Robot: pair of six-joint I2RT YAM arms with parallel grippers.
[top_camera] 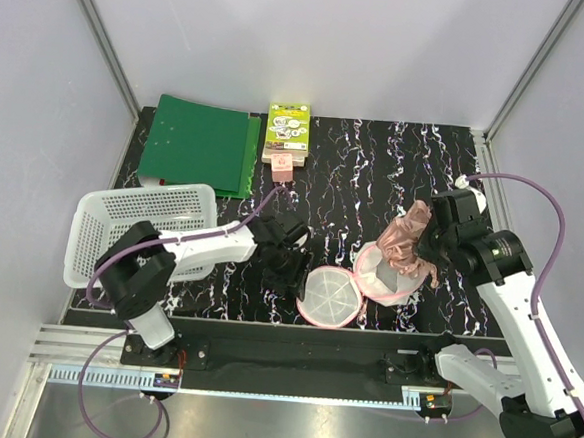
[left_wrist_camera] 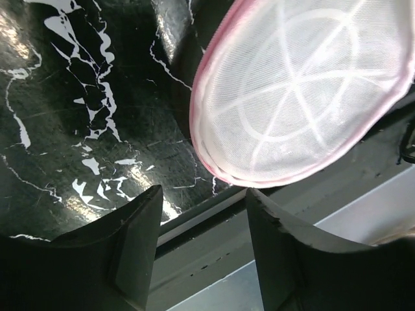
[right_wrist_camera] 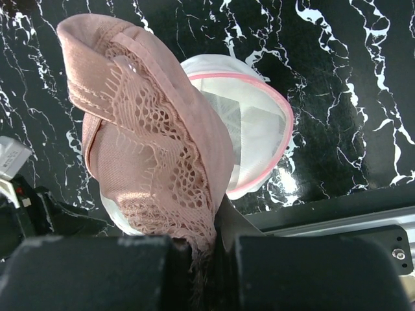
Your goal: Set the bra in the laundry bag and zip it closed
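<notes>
While the right end effector (right_wrist_camera: 204, 259) dangles the clamped bra (top_camera: 407, 233) over the raised half of the open laundry bag (top_camera: 386, 274), the left end effector (left_wrist_camera: 202, 217), parted and empty, sits beside the flat half.

**Bright, even light, with glare off the glossy surface**

The overhead view is sharp and evenly lit from above, with pale walls and only short, soft shadows under the arms. The black marbled surface (top_camera: 375, 175) is glossy and shows hazy white glare in the left wrist view. There the laundry bag (left_wrist_camera: 305, 97) mesh is nearly washed out, and the left tool (left_wrist_camera: 202, 214) is dark and soft-focused. In the right wrist view the bra (right_wrist_camera: 155, 149) lace is crisp, while the right tool (right_wrist_camera: 204, 265) is a blurred black mass.
</notes>
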